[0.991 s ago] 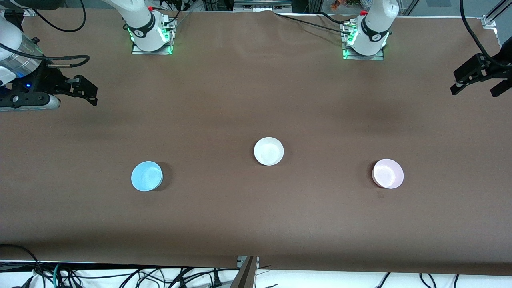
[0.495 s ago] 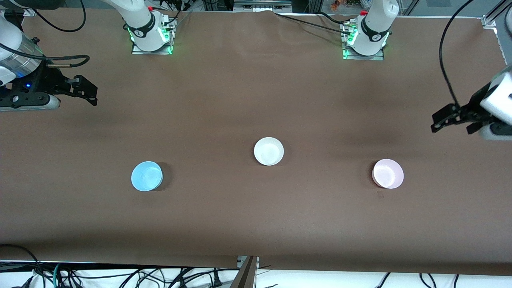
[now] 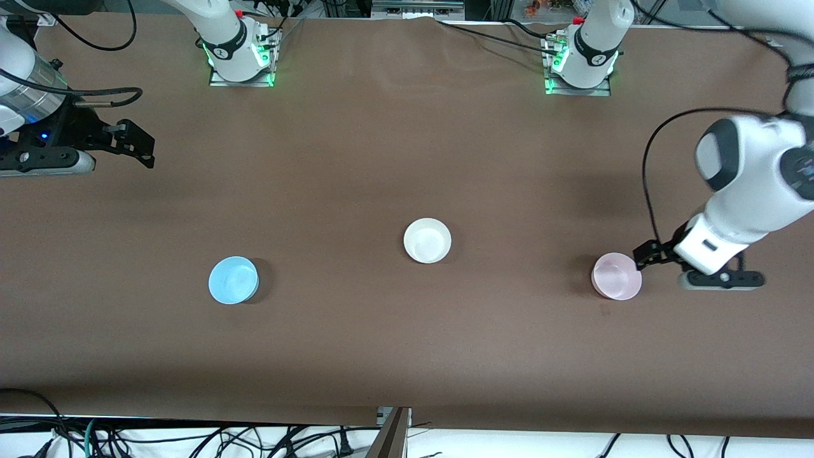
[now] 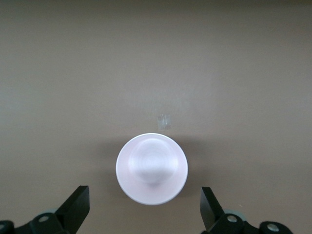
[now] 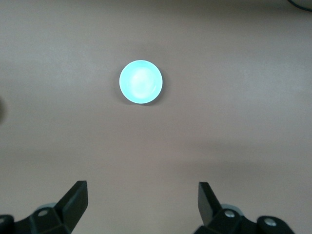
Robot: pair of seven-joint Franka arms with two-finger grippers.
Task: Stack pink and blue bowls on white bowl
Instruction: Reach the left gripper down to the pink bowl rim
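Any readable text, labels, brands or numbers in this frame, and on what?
No text can be read.
Pink bowl, blue bowl, white bowl: plain, no markings.
Arm bases: small dark round marks, too small to read.
Small pale patch on the table beside the pink bowl: nothing legible.

A brown matte cover (image 3: pixel 381 159) spreads over the whole table, faintly creased toward twelve o'clock and darkened by soft shadow patches. At six o'clock its edge gives way to a white strip strewn with black cables (image 3: pixel 191 439) — a grey metal bracket (image 3: pixel 393 432) juts up there at the middle. At twelve o'clock aluminium framing (image 3: pixel 416 7) runs along the rim, with another rail corner (image 3: pixel 779 32) at two o'clock.
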